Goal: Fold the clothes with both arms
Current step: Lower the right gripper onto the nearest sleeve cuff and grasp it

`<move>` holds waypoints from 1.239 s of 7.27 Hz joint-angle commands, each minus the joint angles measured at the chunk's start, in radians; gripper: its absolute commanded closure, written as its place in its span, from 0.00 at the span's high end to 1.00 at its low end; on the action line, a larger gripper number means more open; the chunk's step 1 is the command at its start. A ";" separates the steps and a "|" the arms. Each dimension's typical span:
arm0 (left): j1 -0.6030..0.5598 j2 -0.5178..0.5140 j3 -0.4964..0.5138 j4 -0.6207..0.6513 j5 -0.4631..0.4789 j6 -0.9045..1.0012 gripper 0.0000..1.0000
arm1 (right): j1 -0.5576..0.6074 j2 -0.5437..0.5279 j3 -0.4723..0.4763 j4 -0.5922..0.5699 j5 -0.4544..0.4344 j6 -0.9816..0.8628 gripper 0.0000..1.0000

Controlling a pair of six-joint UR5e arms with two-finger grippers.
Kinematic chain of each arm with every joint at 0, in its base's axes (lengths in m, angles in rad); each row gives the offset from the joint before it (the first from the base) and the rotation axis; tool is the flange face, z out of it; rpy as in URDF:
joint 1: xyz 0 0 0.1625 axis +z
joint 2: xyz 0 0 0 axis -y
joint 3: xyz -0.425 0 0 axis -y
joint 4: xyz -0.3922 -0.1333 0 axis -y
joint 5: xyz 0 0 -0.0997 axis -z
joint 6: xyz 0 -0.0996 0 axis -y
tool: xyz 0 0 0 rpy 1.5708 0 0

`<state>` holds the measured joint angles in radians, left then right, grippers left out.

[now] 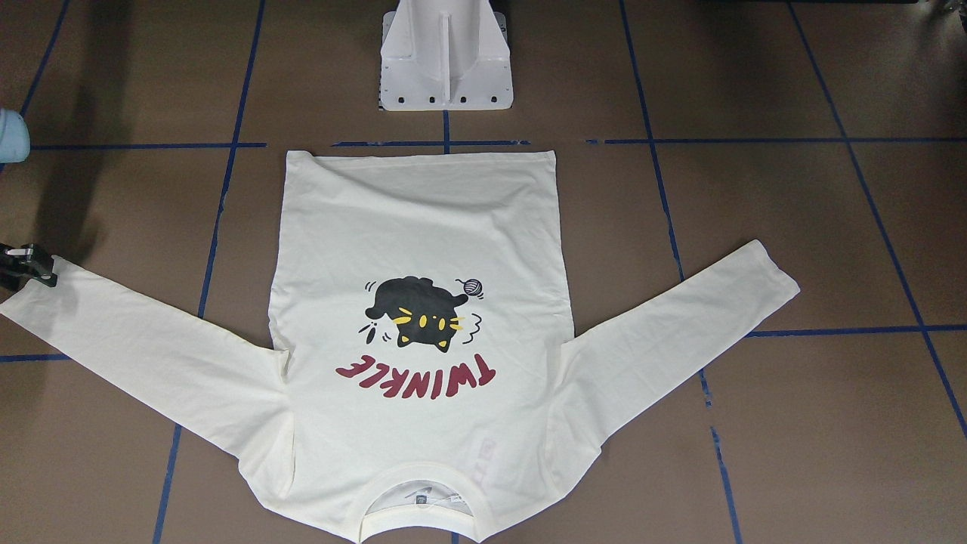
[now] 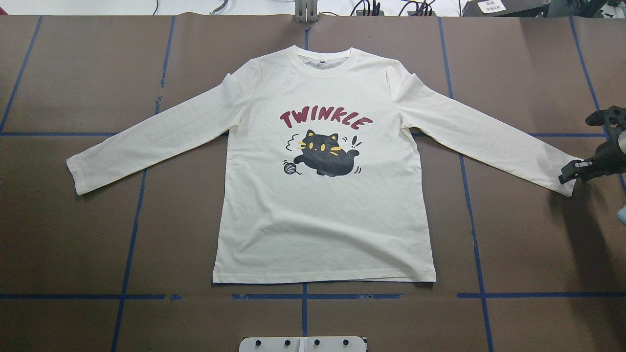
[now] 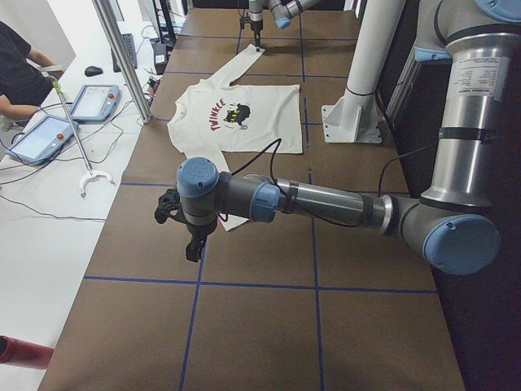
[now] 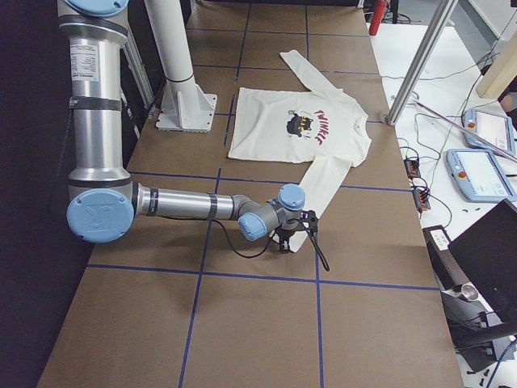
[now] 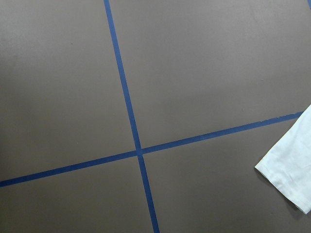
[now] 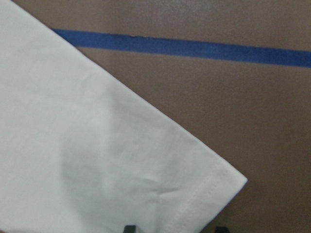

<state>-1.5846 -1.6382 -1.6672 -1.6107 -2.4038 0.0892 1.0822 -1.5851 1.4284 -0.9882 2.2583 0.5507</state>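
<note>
L end effector [image 3: 192,248]: hangs over the bare worktop [image 2: 58,234], just beside the L sleeve's cuff and off the cloth. Its wrist cam shows only the cuff corner and no fingers, so you can't tell if it's spread or pressed together. Prob. staged there to take that cuff.
L sleeve [image 2: 146,137]: flat, angled out from the body, cuff end free for a pinch.
T-shirt [image 2: 323,230]: mid-worktop, print up, collar far from the robot, hem nearest the base [image 2: 303,344]. It lies smooth (a fair start for folding), and I'd say no fold is made yet.
R sleeve [image 2: 489,139]: flat, mirrors the L one.
R end effector [image 2: 568,173]: low at the R cuff's edge. Wrist cam shows the fingertips [image 6: 129,229] spread, with cuff hem between them and the cloth lying flat, so it isn't pinching. Looks set to close on the cuff so you can carry the sleeve inward.
</note>
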 commanded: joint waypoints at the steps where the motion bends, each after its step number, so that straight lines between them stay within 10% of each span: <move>1: 0.000 0.000 0.001 -0.001 0.000 -0.002 1.00 | 0.001 0.001 0.006 0.000 0.004 0.000 0.07; 6: 0.000 -0.002 0.001 0.000 0.000 -0.003 1.00 | 0.016 0.002 0.066 0.000 0.010 0.002 0.00; 9: 0.000 -0.005 0.006 -0.005 0.000 -0.005 1.00 | 0.030 0.179 0.095 -0.012 0.125 0.073 0.00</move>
<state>-1.5846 -1.6413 -1.6639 -1.6132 -2.4037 0.0855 1.1083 -1.4911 1.5211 -0.9969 2.3419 0.5799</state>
